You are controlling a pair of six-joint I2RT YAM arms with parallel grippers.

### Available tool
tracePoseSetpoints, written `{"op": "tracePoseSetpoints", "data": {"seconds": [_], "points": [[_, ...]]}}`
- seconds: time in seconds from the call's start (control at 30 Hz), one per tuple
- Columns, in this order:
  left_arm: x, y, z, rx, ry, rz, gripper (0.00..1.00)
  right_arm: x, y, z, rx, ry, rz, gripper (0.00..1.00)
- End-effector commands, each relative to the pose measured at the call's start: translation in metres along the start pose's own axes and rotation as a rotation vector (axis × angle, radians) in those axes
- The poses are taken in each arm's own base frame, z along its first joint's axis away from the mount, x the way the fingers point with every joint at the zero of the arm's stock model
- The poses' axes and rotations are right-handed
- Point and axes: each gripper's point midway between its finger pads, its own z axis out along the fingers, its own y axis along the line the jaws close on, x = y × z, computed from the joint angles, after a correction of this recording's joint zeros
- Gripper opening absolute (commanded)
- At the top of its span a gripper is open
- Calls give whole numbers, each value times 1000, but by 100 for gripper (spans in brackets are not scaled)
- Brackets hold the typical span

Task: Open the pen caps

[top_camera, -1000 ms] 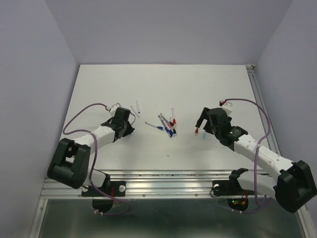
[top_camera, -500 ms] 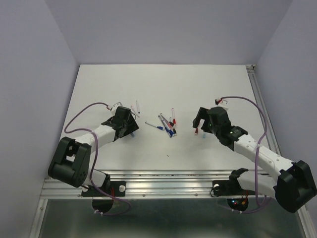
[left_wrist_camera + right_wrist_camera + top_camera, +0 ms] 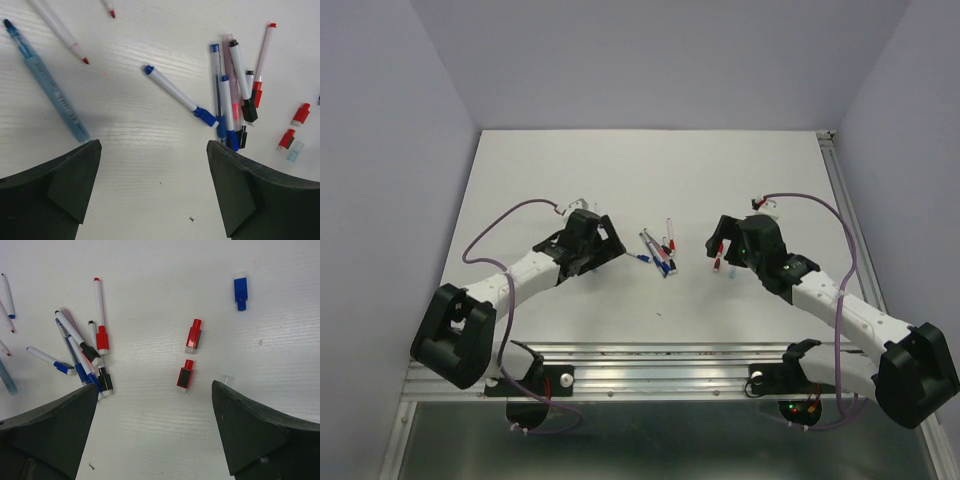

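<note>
You're hovering both tools with jaws spread wide, gripping nothing. The left gripper [image 3: 152,150] is sitting at 9 o'clock of the pens [image 3: 232,100] pile and the right gripper [image 3: 155,390] at 3 o'clock. Loose pen caps [image 3: 194,334] are lying just in front of the right fingers. Bare table [image 3: 650,170] is stretching toward 12 o'clock, and the side edges are well apart from everything.
</note>
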Motion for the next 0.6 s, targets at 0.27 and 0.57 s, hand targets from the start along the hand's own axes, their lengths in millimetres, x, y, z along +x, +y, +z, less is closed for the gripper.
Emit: {"op": "tracePoseSetpoints", "data": {"seconds": [0.27,0.57], "points": [[1,-35,31,-217,64,-59,94,4,-16,-4,46,-22,-11,100],[9,-25,53,-363,100,-30,63,-1,-20,-10,54,-50,-4,100]]}}
